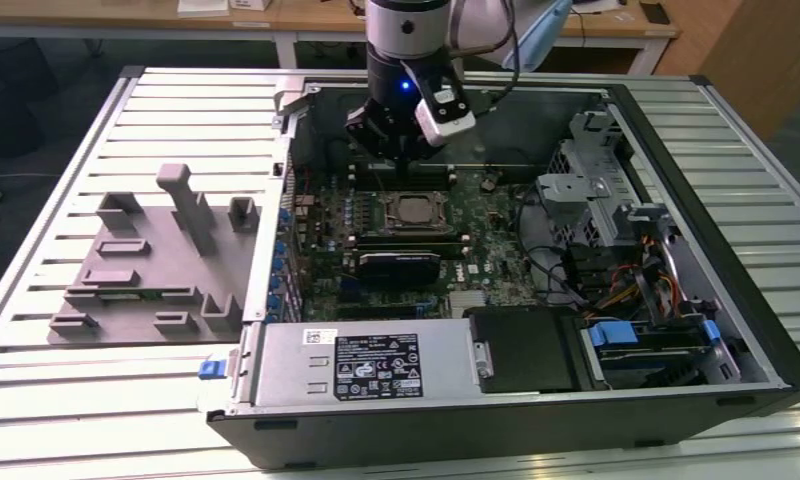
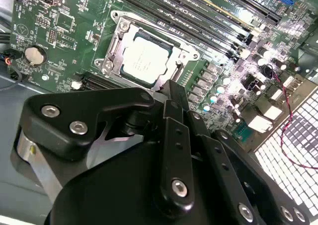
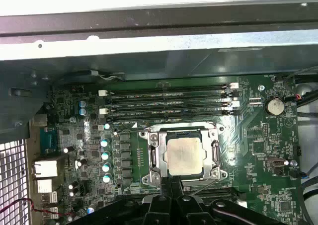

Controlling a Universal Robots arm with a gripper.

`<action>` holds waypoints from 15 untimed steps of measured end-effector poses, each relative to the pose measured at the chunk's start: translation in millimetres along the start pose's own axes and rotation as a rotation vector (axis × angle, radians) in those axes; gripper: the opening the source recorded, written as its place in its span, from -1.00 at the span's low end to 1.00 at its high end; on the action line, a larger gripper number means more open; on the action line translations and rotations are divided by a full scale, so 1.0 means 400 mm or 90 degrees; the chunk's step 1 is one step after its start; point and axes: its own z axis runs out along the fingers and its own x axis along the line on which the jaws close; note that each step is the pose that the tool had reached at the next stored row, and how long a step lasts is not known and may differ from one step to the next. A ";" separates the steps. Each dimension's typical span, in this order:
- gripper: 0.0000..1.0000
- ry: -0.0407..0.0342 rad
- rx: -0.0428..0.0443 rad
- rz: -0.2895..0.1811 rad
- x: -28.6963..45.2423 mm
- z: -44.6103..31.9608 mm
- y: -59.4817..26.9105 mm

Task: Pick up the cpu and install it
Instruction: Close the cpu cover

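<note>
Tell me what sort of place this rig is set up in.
Most likely a robotics lab or test workshop: an open black desktop computer case lies on a ribbed metal work table, a grey plastic fixture tray sits beside it, and pale wooden desks stand behind.

The computer case [image 1: 507,420] lies open on the table [image 1: 53,400], with the tray [image 1: 147,270] just beside its wall at the exterior view's left. Inside, the cpu [image 3: 185,155] sits in the socket [image 3: 153,158] mid-motherboard [image 3: 268,135] (memory slots [image 3: 169,103] run just beside it), and the gripper [image 1: 397,170] hangs above.
</note>
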 end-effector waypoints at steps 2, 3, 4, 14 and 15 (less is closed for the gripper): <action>-0.79 -0.0001 0.0000 0.000 0.000 -0.004 0.000; -0.79 -0.0002 0.0000 0.000 0.000 -0.006 0.000; -0.79 -0.0003 0.0000 0.000 0.000 -0.008 0.000; -0.79 -0.0009 -0.0001 0.000 -0.001 -0.032 0.001; -0.79 -0.0010 -0.0002 0.000 -0.001 -0.032 0.001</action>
